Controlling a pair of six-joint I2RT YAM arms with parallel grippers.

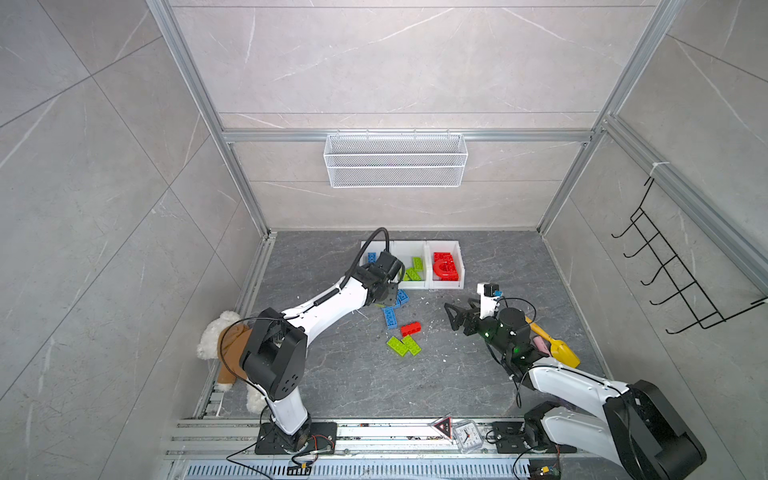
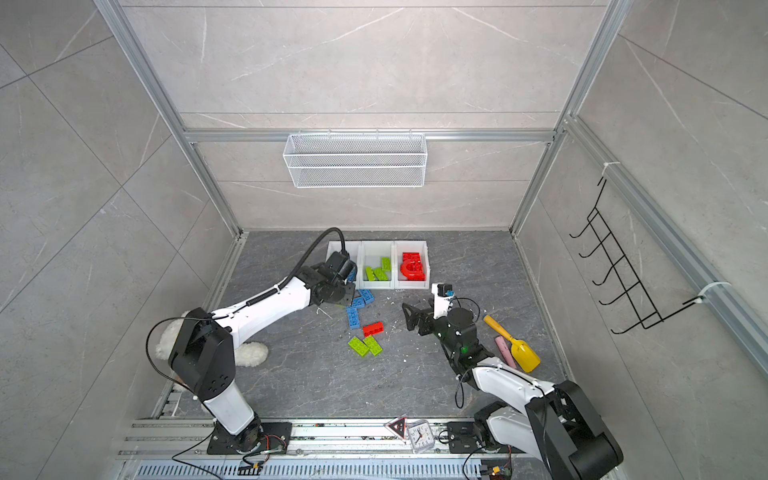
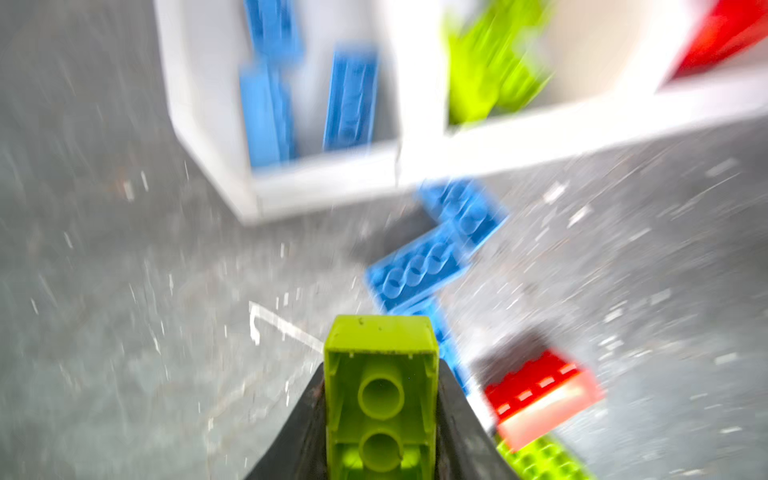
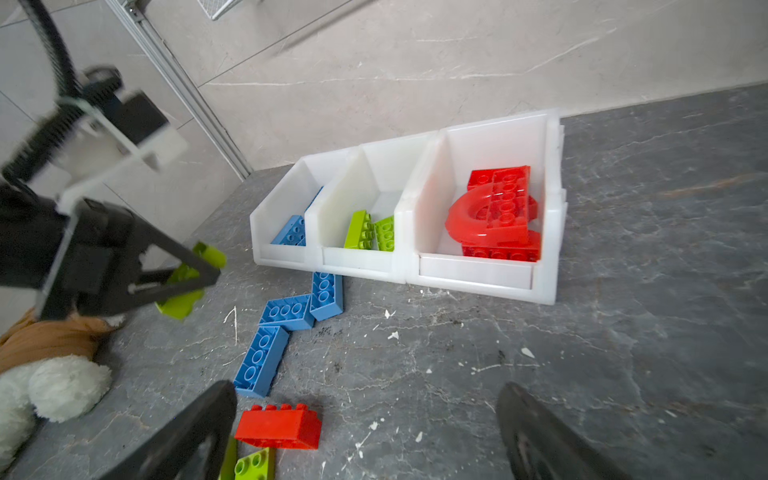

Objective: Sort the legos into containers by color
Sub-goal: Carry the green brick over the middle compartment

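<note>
**Now carry the green brick to the middle container**

Note the left end effector (image 4: 199, 266) pinched shut on the green brick (image 4: 178, 299), seemingly lifted off the surface (image 4: 457, 365) and just short of the blue container (image 4: 278, 224). Aim for the middle container (image 1: 415, 285), at about 1 o'clock from that end effector in a top view and already holding green pieces. Rise enough to clear the front lip before crossing it, or risk shoving the row of containers back. Pass over the loose blue bricks (image 4: 286, 309) lying at the lip, not through them. Centre above the opening, lower a little, then release, to avoid a bounce into the neighbouring red container (image 4: 473, 274). Leave the right end effector (image 1: 451, 318), spread wide and empty at about 3 o'clock from the loose red brick (image 1: 410, 329), parked out of the path.
</note>
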